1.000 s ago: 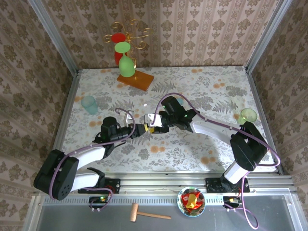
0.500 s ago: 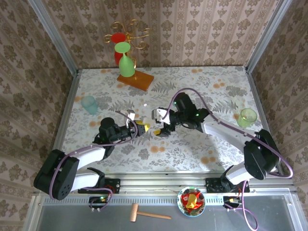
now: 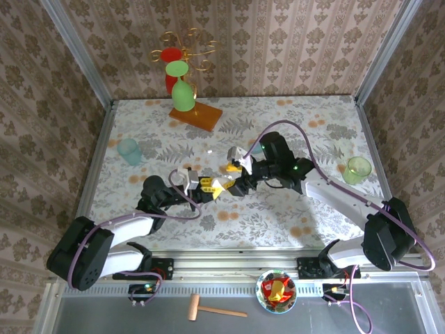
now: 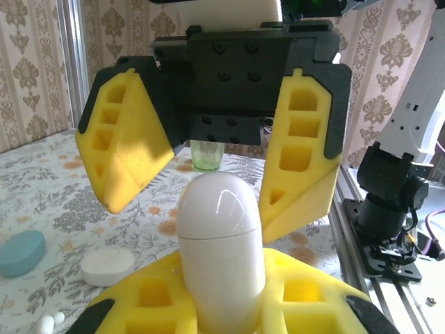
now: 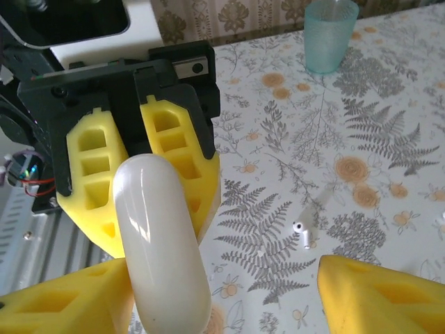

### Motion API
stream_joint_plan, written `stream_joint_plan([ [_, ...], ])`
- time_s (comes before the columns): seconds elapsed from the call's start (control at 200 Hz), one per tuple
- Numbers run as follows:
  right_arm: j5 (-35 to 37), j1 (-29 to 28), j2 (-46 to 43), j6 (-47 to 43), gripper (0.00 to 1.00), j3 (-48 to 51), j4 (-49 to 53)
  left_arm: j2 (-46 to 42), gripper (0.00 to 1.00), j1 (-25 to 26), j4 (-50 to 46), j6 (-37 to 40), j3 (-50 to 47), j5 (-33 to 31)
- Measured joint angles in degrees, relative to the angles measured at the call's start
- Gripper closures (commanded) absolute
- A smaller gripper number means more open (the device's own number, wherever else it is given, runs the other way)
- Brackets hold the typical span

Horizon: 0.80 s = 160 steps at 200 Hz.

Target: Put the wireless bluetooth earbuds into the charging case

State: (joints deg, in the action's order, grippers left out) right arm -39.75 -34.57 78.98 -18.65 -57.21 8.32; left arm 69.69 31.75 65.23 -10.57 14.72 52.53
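L claw [image 4: 224, 296] is closed on the white case [image 4: 221, 243], which stands upright btwn its yellow pads [image 4: 149, 296]. The case's lower end is buried in the grip, and the pads are cut off by the bottom of the frame. A thin seam runs across the case; lid closed. In the top view the case is mostly hidden where the two claws meet mid-table. R claw [image 5: 222, 296] faces it w/ jaws wide apart and nothing held. The case's rounded top sits in the gap btwn its fingers [image 5: 379, 289], close to one of them, but contact can't be judged. Those fingers are cropped at the frame bottom in the right wrist view. One white earbud [image 5: 304, 234] lies loose on the table [image 5: 389, 125] just beyond R claw. A couple of tiny white pieces [image 4: 47, 322] at the lower-left corner of the left wrist view are partly cut off and too small to ID. Near them lie a flat white case [image 4: 108, 266] and a pale blue case [image 4: 21, 252], apart from each other. A green cup [image 4: 207, 154] is half hidden behind R claw's body. A teal cup [image 5: 330, 31] is cropped at the top.
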Motion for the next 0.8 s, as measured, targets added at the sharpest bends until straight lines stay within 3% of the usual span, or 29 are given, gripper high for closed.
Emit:
stream_joint_plan([
  [0.33, -2.7, 4.1, 0.0, 6.1, 0.35, -2.8, 2.6, 0.0, 0.99, 0.9, 1.4, 4.2, -1.5, 1.8],
  [0.515, -2.7, 4.4, -0.3, 9.6, 0.21, -2.7, 1.8, 0.0, 0.99, 0.9, 2.6, 5.8, -1.7, 1.0],
  [0.64, -1.8, 4.4, -3.2, 12.7, 0.00, 0.0, -2.1, 0.0, 0.99, 0.8, 4.2, 6.9, -2.6, -2.1],
  [0.8, 2.3, 6.0, -8.7, 21.2, 0.00, 7.8, -13.3, -2.4, 0.98, 0.0, 4.7, 8.5, -4.4, -7.0],
])
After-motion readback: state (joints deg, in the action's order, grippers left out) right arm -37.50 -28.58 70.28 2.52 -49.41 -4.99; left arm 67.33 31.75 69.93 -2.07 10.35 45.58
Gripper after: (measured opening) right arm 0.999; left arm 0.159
